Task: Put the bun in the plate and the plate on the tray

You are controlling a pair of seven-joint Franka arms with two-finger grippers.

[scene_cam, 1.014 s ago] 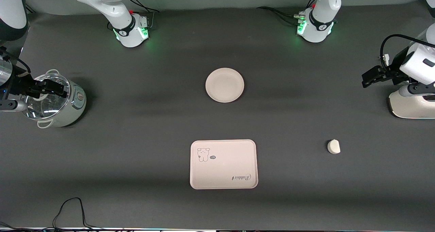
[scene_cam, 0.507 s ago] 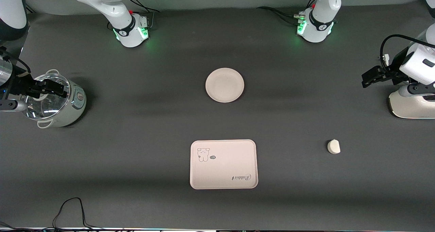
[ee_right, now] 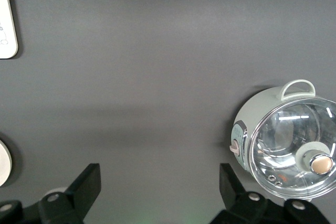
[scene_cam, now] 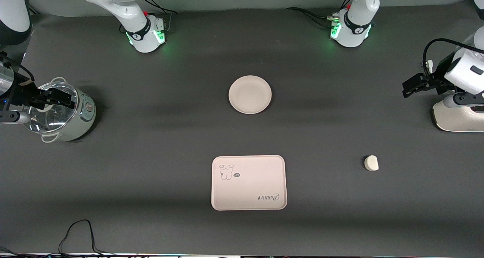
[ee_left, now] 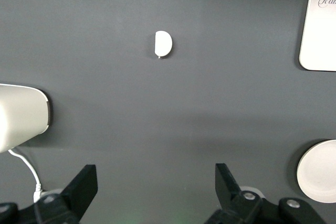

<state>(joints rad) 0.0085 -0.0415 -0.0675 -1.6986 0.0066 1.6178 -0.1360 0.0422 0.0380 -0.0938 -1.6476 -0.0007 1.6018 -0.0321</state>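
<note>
The tray point(scene_cam: 248, 182) lies nearest the front camera at mid-table: a cream-beige rectangle with rounded corners, a small cartoon animal in one corner and "Rabbit" script in the other. It carries nothing. The bun point(scene_cam: 371, 163), a small cream-white lump with one flattish side, sits on the dark table point(scene_cam: 170, 137) a little farther from the camera, toward the left arm's end, well apart from the tray. The plate point(scene_cam: 250, 94), round, shallow and bare, lies farther still, in line with the tray.

The left gripper point(scene_cam: 410, 87) hangs over the table beside a cream appliance point(scene_cam: 457, 116), fingers spread, nothing between them. The right gripper point(scene_cam: 56, 97) hangs over a lidded pot point(scene_cam: 62, 114), likewise spread and unloaded.

The left wrist view shows the bun's straight cut edge point(ee_left: 163, 43); the right wrist view shows the pot's glass lid and knob point(ee_right: 321, 164).
</note>
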